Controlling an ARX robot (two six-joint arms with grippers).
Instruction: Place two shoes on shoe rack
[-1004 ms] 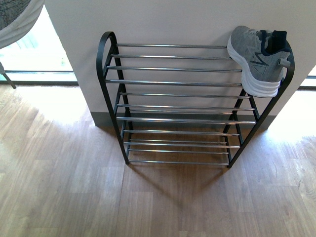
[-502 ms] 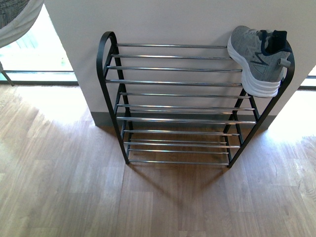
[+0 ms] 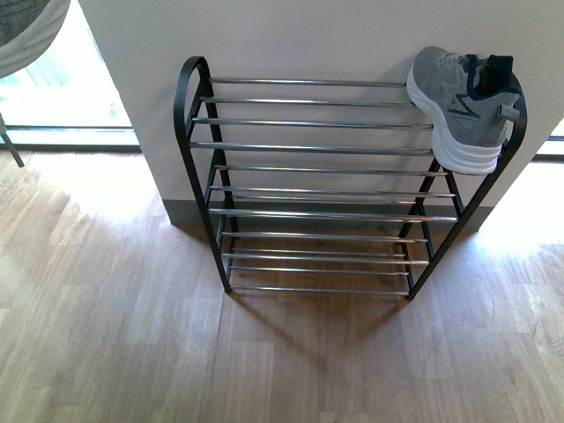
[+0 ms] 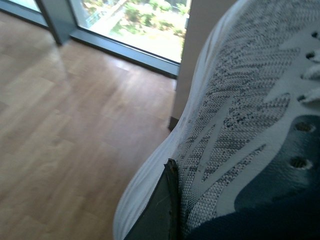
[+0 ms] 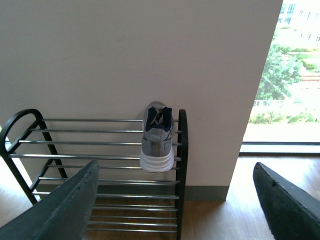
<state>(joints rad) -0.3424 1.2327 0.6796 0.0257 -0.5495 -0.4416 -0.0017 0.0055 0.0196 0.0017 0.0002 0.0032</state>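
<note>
One grey sneaker (image 3: 463,106) is parked on the top tier of the shoe rack (image 3: 308,148), far right end, leaning against the side loop with its toe towards the wall (image 3: 308,35). The second sneaker (image 4: 235,115) is up in the air off to the left, clamped in the left gripper (image 4: 161,212). I can only see one finger against its side. The right gripper (image 5: 175,167) is spread wide, nothing in it, facing the rack.

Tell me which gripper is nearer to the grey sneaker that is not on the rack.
Left. One of its fingers lies against that sneaker, apparently holding it. The right gripper is apart from it, open, facing the shoe rack.
</note>
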